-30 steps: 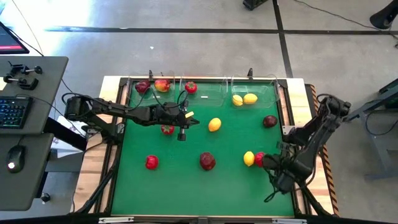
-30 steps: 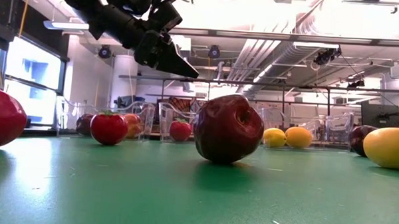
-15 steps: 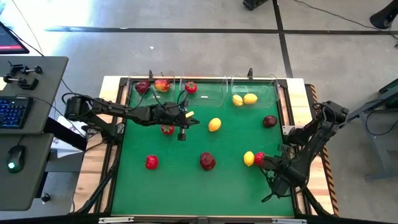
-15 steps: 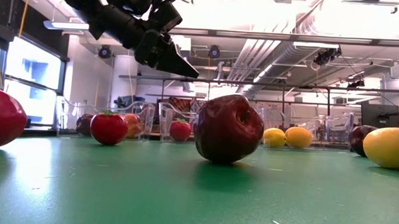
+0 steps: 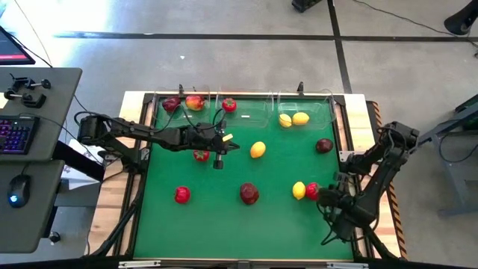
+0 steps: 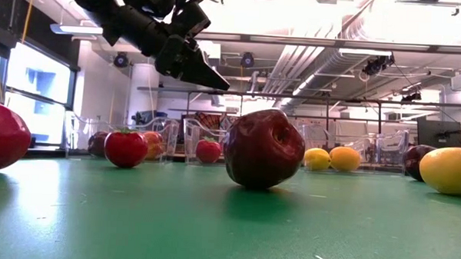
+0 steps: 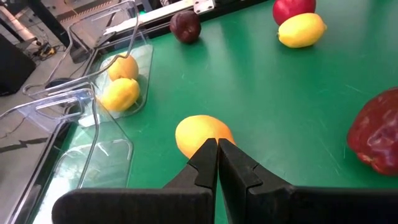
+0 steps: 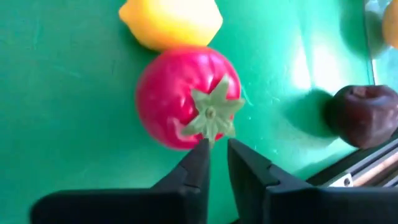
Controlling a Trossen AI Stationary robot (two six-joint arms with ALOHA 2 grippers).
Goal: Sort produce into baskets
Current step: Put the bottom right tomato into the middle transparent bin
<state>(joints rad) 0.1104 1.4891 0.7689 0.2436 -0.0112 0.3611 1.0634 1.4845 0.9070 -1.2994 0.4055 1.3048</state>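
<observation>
My right gripper (image 5: 320, 196) (image 8: 216, 152) points steeply down at a bright red green-topped fruit (image 5: 311, 191) (image 8: 186, 99) on the green mat, its fingers a small gap apart at the green top. A lemon (image 5: 299, 190) lies against that fruit. My left gripper (image 5: 233, 146) (image 7: 217, 146) hangs shut above the mat's middle, just short of another lemon (image 5: 258, 149) (image 7: 202, 134). Three clear baskets stand along the far edge: the left one (image 5: 183, 96) holds two apples, the middle one (image 5: 250, 112) a red fruit, the right one (image 5: 317, 112) two lemons. My right gripper's fingertips (image 8: 202, 149) stand at the edge of the red fruit's green top (image 8: 211, 115), coming from above. Whether they touch it I cannot tell. The fruit rests on the mat.
Loose on the mat lie a dark apple (image 5: 323, 146) near the right edge, a dark red apple (image 5: 249, 193) at the near middle, and red fruits (image 5: 201, 155) (image 5: 181, 195) on the left. A desk with a keyboard (image 5: 15, 134) stands left of the table.
My right arm has sunk a little and tipped more steeply down over the red green-topped fruit. No fruit has moved.
</observation>
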